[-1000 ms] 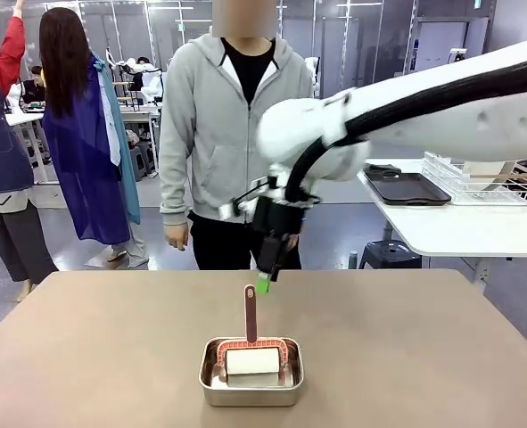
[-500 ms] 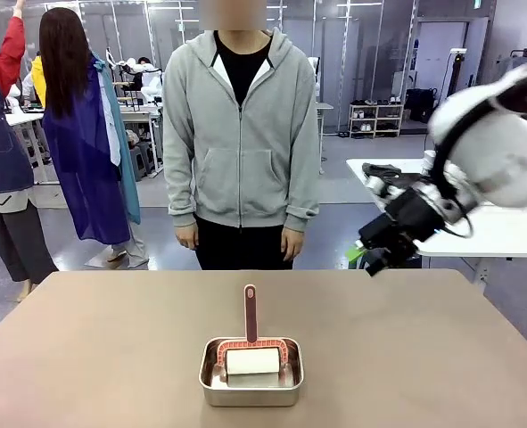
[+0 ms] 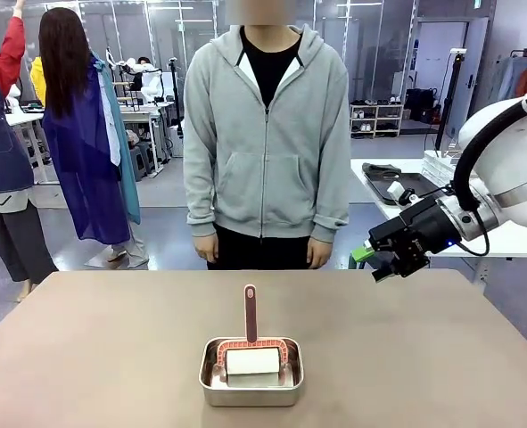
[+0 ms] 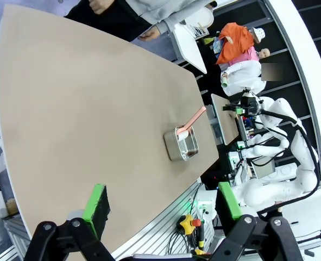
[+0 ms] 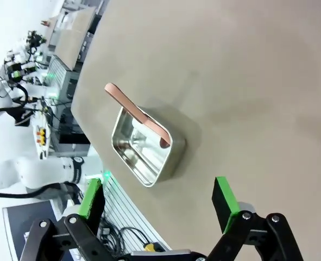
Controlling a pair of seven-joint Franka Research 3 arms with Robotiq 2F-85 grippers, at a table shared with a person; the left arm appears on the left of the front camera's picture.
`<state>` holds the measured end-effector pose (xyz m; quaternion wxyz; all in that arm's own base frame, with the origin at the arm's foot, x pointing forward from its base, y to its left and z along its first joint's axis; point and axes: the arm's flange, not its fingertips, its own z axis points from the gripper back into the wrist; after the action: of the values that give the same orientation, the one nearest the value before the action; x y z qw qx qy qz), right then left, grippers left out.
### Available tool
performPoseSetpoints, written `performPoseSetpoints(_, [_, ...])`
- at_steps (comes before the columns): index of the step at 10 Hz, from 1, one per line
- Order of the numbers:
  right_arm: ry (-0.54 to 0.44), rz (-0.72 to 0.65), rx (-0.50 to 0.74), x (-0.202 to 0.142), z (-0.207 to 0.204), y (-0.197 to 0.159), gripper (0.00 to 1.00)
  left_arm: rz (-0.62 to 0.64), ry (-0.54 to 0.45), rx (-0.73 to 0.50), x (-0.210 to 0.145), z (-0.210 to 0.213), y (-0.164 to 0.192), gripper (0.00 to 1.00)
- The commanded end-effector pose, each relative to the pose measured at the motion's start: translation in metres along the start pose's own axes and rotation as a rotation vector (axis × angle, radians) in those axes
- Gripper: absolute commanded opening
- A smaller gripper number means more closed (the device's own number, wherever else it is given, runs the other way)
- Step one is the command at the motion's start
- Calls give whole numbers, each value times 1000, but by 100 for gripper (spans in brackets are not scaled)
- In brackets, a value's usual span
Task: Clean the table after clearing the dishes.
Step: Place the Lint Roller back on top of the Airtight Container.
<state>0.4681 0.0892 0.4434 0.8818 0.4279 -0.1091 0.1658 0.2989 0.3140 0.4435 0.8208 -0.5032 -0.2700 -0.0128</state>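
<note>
- The bench (image 3: 85, 357) is one big taupe-brown matte slab with rounded corners, smooth and flat with no visible grain.
- Near the middle on the robot's side sits a small steel pan (image 3: 251, 373). It's rectangular with rounded corners and a rolled rim, and shiny enough inside to throw reflections.
- Standing in the pan is a lint-roller-looking thing (image 3: 251, 349): a white cylinder lying across the bottom, a reddish frame around it, and a slim dusty-pink handle sticking straight up out of the pan.
- The right gripper (image 3: 374, 264) hangs in the air over the bench's far right edge, well clear of the pan, pointing sideways toward the person. From the wrist view its green pads (image 5: 224, 202) are spread wide with nothing between them — just the tabletop and pan far beyond.
- The left gripper (image 4: 163, 212) is also spread wide and empty, with its black linkage fingers tipped with green pads. It looks down the length of the bench from off the edge, with the pan well ahead of it.
- A person in a grey zip hoodie (image 3: 265, 143) stands at the far side, arms hanging down — hands just above the bench edge and touching nothing.
- Behind on the right there's a white-topped table (image 3: 450, 234) with a dark tray on it.
</note>
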Motion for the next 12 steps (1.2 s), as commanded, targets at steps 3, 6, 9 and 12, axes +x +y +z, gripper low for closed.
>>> performPoseSetpoints(3, [-89, -139, 110, -14, 62, -44, 100, -6, 7, 8, -2, 4, -4, 100])
performPoseSetpoints(6, [-239, -258, 265, -63, 177, -121, 100, -6, 7, 8, -2, 4, -4, 100])
performPoseSetpoints(9, [-426, -346, 296, -128, 248, -175, 100, -6, 7, 8, -2, 4, -4, 100])
performPoseSetpoints(12, [-562, -402, 280, -169, 280, -207, 100, -6, 7, 8, -2, 4, -4, 100])
